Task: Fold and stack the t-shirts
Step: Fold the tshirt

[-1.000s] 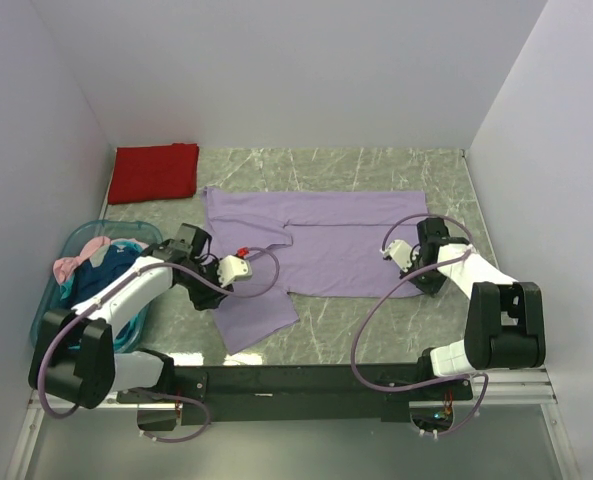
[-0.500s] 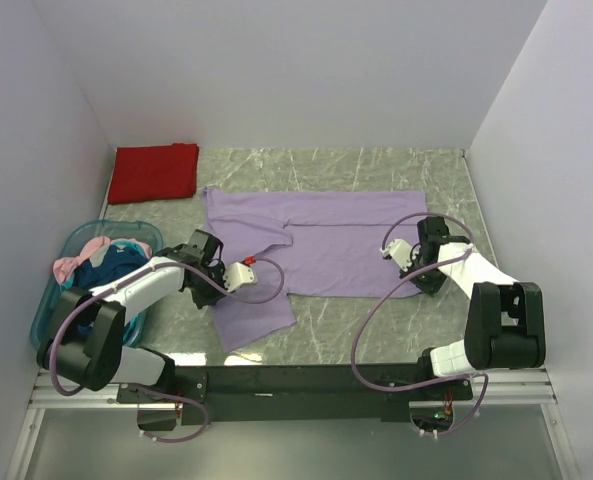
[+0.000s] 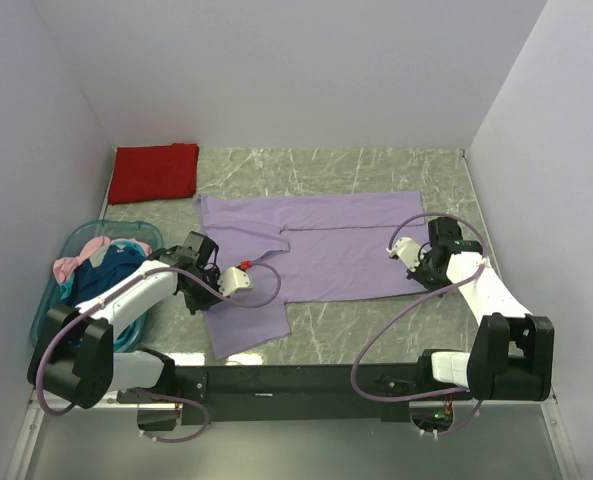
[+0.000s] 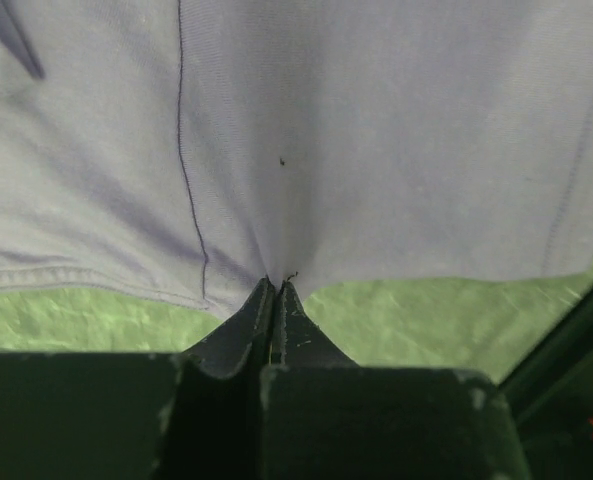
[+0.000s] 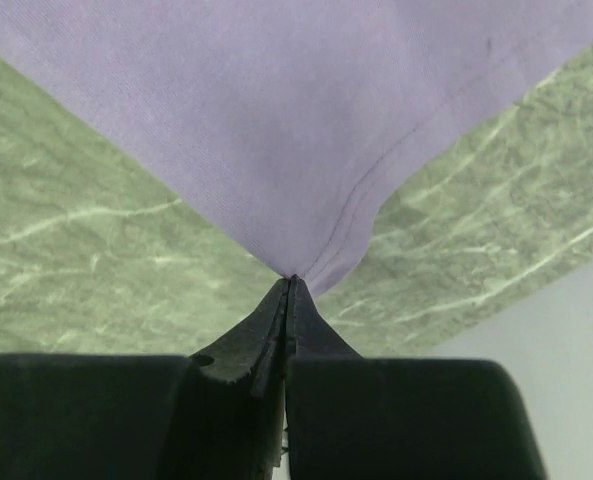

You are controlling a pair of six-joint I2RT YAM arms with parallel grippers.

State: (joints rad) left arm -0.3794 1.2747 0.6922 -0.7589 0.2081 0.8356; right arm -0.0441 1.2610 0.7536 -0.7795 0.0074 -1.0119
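A: Left gripper (image 4: 274, 285)?
B: Closed on the left edge of the purple t-shirt (image 3: 326, 240); cloth puckered at the tips.
A: Right gripper (image 5: 290, 282)?
B: Pinched tight on a corner of the same shirt, which lay spread on the table (image 3: 376, 165). Red t-shirt (image 3: 154, 172) folded, far-left corner.

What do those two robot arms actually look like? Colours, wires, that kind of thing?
The left arm and the right arm each have smooth white shells between chunky black joints, and both rise from a black rail. A thin purple cable loops loosely along each arm. The left gripper and right gripper each end in two dark fingers that taper to a point.
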